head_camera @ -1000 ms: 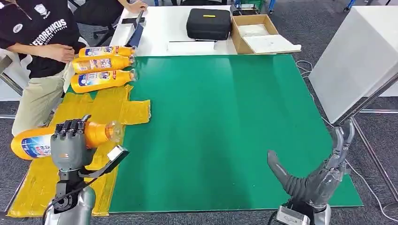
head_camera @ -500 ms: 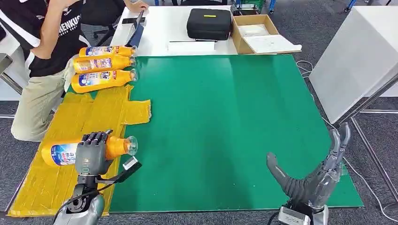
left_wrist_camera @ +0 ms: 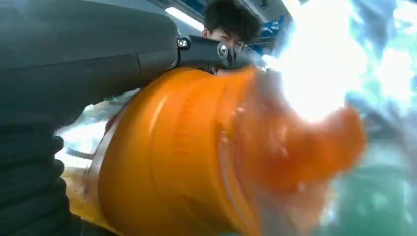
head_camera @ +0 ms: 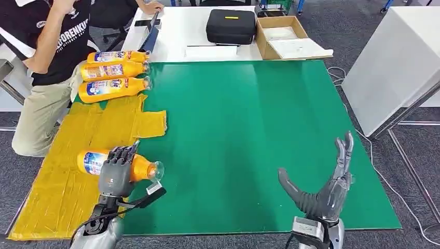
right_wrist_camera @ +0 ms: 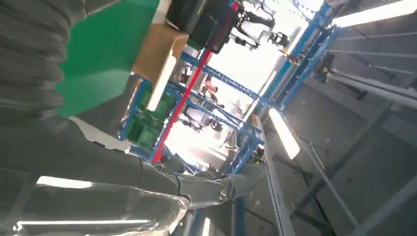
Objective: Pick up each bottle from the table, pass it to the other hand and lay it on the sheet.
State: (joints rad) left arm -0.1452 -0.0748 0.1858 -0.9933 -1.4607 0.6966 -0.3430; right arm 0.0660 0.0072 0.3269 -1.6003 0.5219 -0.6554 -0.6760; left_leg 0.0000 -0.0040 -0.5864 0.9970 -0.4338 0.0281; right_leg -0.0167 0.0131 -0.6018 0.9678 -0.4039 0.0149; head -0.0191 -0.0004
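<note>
left hand (head_camera: 117,174) grips orange bottle (head_camera: 104,163) over yellow sheet (head_camera: 62,171) edge, long axis sideways, neck pointing toward green mat (head_camera: 249,129); right hand (head_camera: 324,189) empty, fingers spread.

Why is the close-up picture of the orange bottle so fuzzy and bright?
In the left wrist view the orange plastic bottle sits so close to the camera that its neck smears into blur, and white glare washes out the area behind it. The head view is sharp: the left hand holds that bottle over the yellow sheet.
</note>
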